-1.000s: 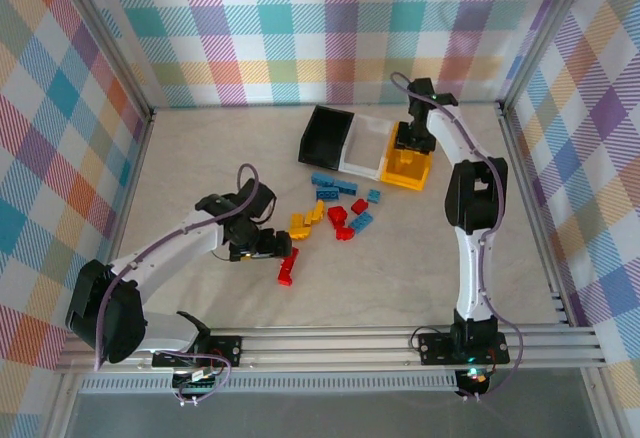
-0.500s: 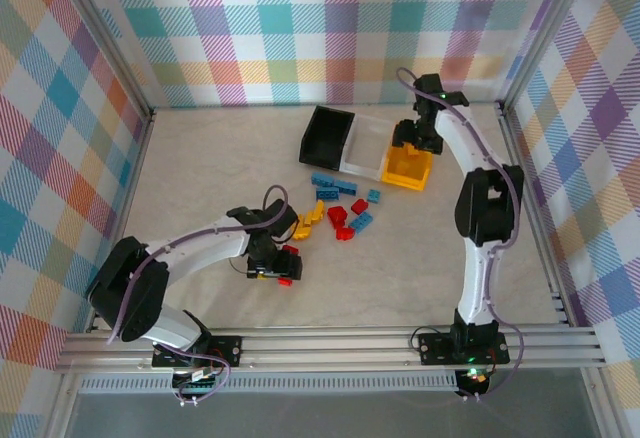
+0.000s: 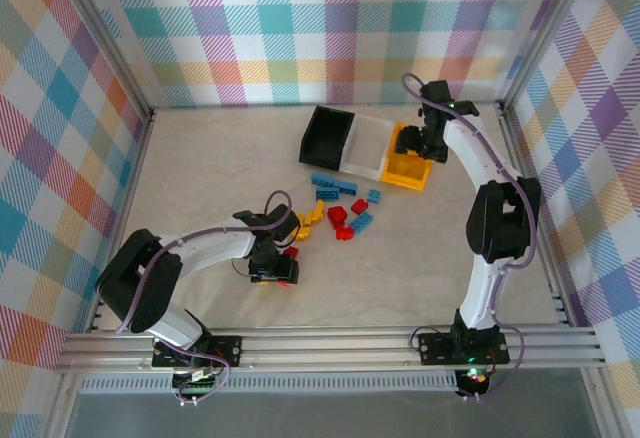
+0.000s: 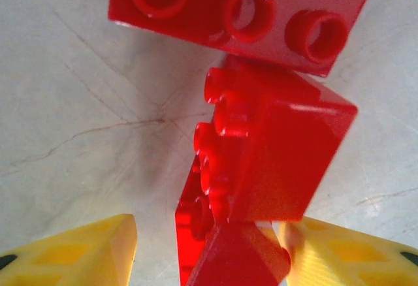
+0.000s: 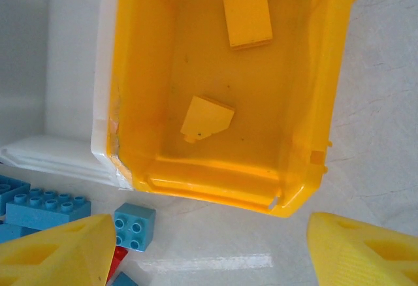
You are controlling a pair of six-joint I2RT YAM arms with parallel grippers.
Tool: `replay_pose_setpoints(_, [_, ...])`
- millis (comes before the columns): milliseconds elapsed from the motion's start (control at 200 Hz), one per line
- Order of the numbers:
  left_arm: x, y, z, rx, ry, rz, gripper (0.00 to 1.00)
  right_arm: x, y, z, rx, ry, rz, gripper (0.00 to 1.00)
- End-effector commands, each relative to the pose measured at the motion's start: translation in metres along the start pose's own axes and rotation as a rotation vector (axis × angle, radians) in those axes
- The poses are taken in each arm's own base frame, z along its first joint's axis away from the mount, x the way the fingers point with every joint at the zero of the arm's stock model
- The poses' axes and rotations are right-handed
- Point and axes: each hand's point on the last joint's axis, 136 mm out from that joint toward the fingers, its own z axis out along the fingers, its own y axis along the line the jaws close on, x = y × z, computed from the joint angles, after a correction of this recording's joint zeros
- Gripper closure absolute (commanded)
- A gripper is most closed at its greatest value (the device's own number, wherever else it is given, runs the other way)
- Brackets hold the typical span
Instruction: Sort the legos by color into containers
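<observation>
My left gripper (image 3: 274, 269) is low over the red legos (image 3: 291, 252) in front of the loose pile. In the left wrist view a red brick (image 4: 274, 162) stands between my yellow fingers (image 4: 85, 253). It touches the right finger, and a gap shows at the left one. My left gripper (image 4: 219, 253) is open. A second red brick (image 4: 241, 5) lies just beyond. My right gripper (image 3: 412, 143) hovers open over the yellow bin (image 3: 408, 168), holding nothing. Two yellow bricks (image 5: 208, 119) lie inside the yellow bin (image 5: 215, 176). The black bin (image 3: 325, 138) and white bin (image 3: 366, 145) stand left of it.
Blue legos (image 3: 333, 182), yellow legos (image 3: 308, 220) and more red legos (image 3: 340, 220) lie scattered mid-table. A small blue brick (image 5: 134, 226) and a long one (image 5: 46, 209) lie in front of the bins. Metal frame rails edge the table.
My left gripper came down onto the red legos and its jaws narrowed around one. My right wrist shifted rightward at the yellow bin.
</observation>
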Motion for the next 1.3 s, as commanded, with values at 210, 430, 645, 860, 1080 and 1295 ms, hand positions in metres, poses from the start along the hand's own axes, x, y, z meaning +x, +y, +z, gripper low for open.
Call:
replay_pose_setpoints(210, [-0.004,-0.005,0.007,-0.012,0.028,0.072,0.57,0.007,0.013,-0.021,-0.031,-0.035,-0.028,0.23])
replay_pose_setpoints(430, [0.001,-0.003,-0.002,-0.013,0.030,0.070,0.64,0.019,0.013,-0.021,-0.035,-0.020,-0.034,0.22])
replay_pose_setpoints(645, [-0.002,-0.003,-0.028,-0.025,-0.019,0.073,0.65,0.034,0.016,-0.024,-0.056,0.006,-0.045,0.22])
replay_pose_setpoints(860, [-0.014,-0.016,-0.063,-0.006,-0.072,0.088,0.65,0.059,0.016,-0.021,-0.076,0.058,-0.045,0.22])
replay_pose_setpoints(1080, [-0.080,-0.035,-0.106,0.010,-0.190,0.121,0.65,0.085,0.015,-0.029,-0.114,0.090,-0.005,0.22])
replay_pose_setpoints(1295, [-0.208,-0.066,-0.134,0.063,-0.321,0.147,0.65,0.107,0.016,-0.042,-0.138,0.111,0.006,0.22])
